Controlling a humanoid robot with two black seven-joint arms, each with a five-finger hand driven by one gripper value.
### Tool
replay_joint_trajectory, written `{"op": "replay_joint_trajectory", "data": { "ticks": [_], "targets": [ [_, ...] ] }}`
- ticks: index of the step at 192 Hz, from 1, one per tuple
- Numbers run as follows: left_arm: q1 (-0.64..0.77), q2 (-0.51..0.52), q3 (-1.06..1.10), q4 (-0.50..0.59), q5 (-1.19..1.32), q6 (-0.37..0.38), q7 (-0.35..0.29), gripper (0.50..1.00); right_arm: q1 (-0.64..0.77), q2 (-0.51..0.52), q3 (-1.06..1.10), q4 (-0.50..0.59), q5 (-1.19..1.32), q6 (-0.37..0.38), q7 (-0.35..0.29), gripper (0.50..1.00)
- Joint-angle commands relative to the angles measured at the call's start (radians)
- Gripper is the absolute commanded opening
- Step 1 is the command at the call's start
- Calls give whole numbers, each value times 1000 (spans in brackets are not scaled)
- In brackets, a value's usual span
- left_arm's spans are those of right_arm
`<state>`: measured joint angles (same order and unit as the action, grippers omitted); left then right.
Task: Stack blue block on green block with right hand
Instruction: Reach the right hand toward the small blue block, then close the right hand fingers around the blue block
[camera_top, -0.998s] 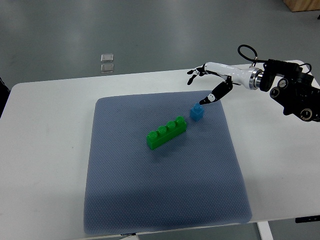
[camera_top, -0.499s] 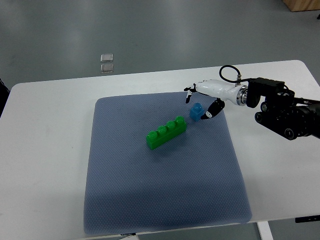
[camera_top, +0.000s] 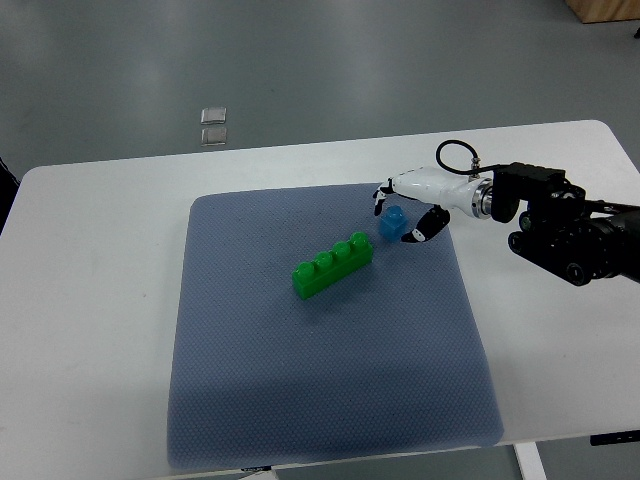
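Observation:
A small blue block (camera_top: 391, 223) sits on the grey-blue mat (camera_top: 320, 390), just off the right end of the long green block (camera_top: 334, 265). My right hand (camera_top: 399, 217) reaches in from the right. Its fingers (camera_top: 379, 203) are off the block's far left side and the thumb (camera_top: 421, 233) off its near right side, so the hand is still open around the blue block. The block is still low on the mat and tilts slightly. The green block has several studs, lies diagonally, and nothing touches it. No left arm shows.
The mat covers the middle of a white table (camera_top: 90, 300), which has bare margins on both sides. The right arm's dark forearm housing (camera_top: 570, 235) hangs over the table's right part. Two small clear squares (camera_top: 214, 125) lie on the floor beyond the table.
The right hand came down and leftward from above the blue block, then closed its fingers and thumb only a little around it. The forearm dropped lower over the table. The green block stayed put.

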<state>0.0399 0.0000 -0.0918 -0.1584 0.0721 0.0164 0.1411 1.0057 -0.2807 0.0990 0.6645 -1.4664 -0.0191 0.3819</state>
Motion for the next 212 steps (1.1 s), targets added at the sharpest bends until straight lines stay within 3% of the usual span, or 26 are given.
{"op": "replay_joint_trajectory", "data": {
  "ticks": [1,45,80,94,164,212],
  "targets": [
    [0,0,0,-1,0,0,0,1000,1,0,-2,0,0,-1,0,811],
    [0,0,0,-1,0,0,0,1000,2,-2,-19,0,0,-1,0,764],
    [0,0,0,0,0,0,-1,1000,2,-2,-24,0,-2,-1,0,758],
    [0,0,0,0,0,0,0,1000,2,-3,-24,0,-2,1,0,729],
    [0,0,0,0,0,-1,0,1000,4,-3,-25,0,-2,1,2,723],
    [0,0,0,0,0,0,0,1000,4,-5,-25,0,-2,1,3,690]
  ]
}}
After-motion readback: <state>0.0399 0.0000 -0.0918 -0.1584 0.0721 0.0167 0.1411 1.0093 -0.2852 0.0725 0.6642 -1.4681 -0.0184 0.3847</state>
